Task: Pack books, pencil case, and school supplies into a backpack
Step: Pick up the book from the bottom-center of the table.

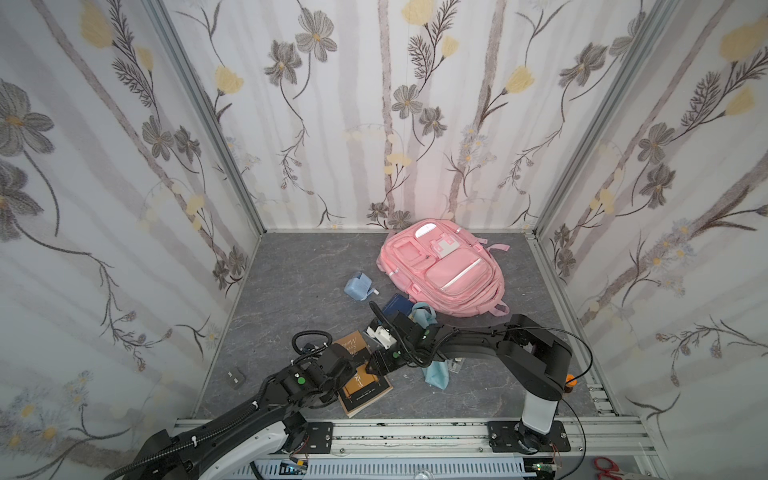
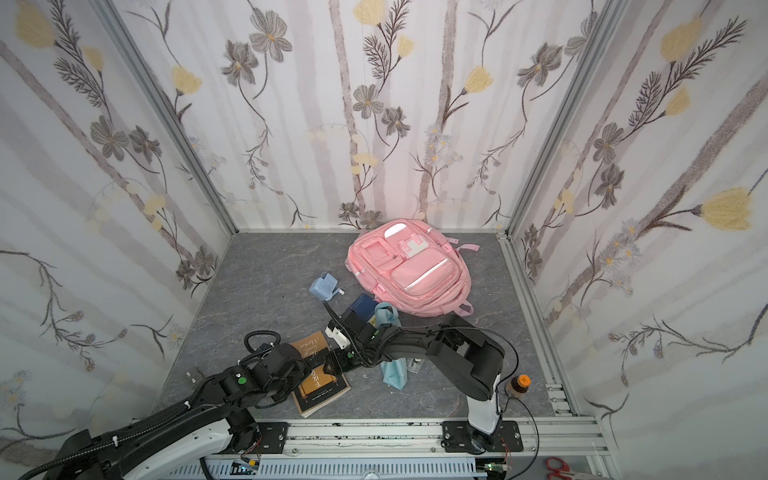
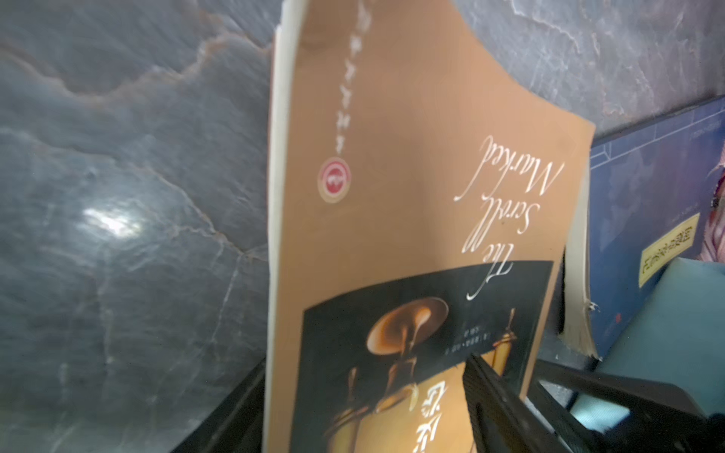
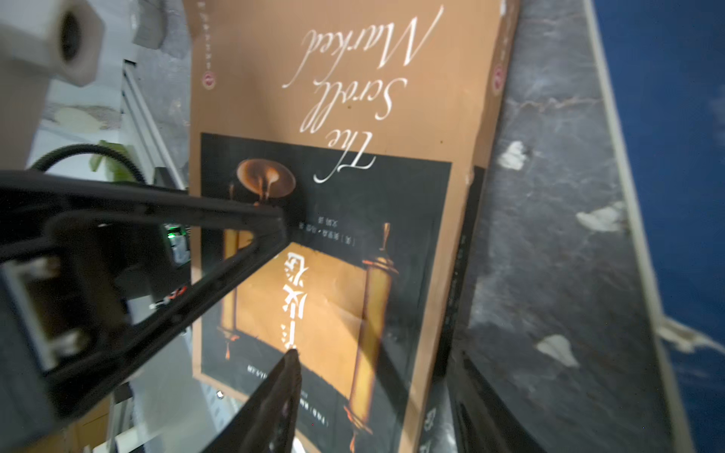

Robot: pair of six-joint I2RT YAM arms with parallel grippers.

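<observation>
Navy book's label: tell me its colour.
The label on the navy book is yellow, best seen in the left wrist view.

The pink backpack (image 1: 444,270) lies front-up at the far right of the grey surface (image 1: 282,266), its white strips showing and its straps trailing to the right. Left of it stands the pale-blue boxy item (image 1: 357,286) with its white knob. Just near of the backpack lies the navy book (image 1: 397,305) with a yellow label, partly hidden. The light-blue pencil case (image 1: 436,376) runs near-to-far beside it, loop end far and middle hidden. The small clear case (image 1: 457,365) sits at its right. The brown book (image 1: 368,397), with its gold scroll picture and script title, lies face-up, nearest of all and left of the pencil case.
</observation>
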